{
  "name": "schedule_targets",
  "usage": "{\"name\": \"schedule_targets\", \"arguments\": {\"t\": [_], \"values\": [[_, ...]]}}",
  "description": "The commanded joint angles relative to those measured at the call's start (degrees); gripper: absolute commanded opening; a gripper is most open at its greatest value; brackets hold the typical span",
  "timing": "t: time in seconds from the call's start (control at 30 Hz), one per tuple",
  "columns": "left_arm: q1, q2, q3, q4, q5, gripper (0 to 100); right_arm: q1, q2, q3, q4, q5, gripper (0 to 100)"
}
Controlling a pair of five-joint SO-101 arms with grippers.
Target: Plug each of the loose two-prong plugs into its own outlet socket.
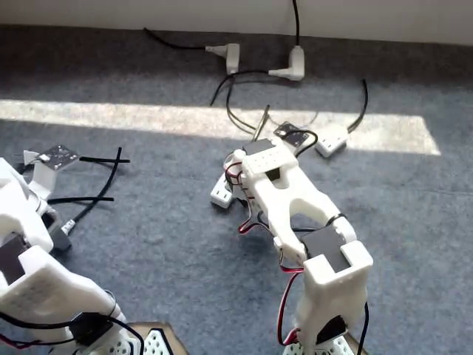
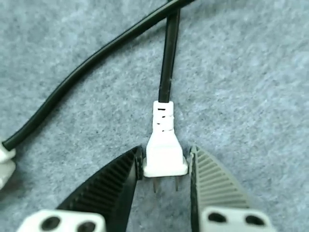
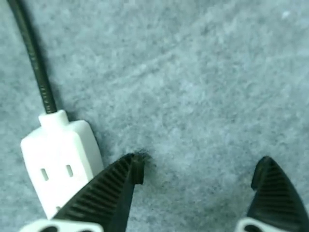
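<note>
white hard plastic, the small two-prong plug (image 2: 164,145) near the high view's nine o'clock edge looks light, its black cord (image 2: 169,58) stiff; grip its flat sides, where the left gripper (image 2: 166,150) is clamped, while the right gripper (image 3: 201,164) gapes beside a white socket block (image 3: 60,166).

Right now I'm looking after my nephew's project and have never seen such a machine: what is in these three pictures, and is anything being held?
These are two white robot arms, each ending in jaws. The high view looks down from a fixed camera: the left arm sits at the lower left, the right arm stands mid-picture over the grey carpet. The other two come from cameras on the wrists. The left one shows its jaws pinching a white two-prong plug on a black cord. The right one shows open jaws beside a white outlet socket, holding nothing. More white cord ends lie farther off.
</note>
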Motion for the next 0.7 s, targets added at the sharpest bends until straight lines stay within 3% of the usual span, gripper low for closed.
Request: {"name": "schedule_targets", "arguments": {"t": [0.0, 0.17, 0.67], "values": [[2.2, -2.4, 0.0, -0.4, -0.5, 15, 0.7, -3.1, 0.0, -0.6, 0.6, 34.3], [2.4, -2.4, -0.1, -0.6, 1.1, 24, 0.7, -3.1, 0.0, -0.6, 0.6, 34.3], [2.5, -2.4, -0.1, -3.1, 3.3, 24, 0.7, -3.1, 0.0, -0.6, 0.6, 34.3]]}}
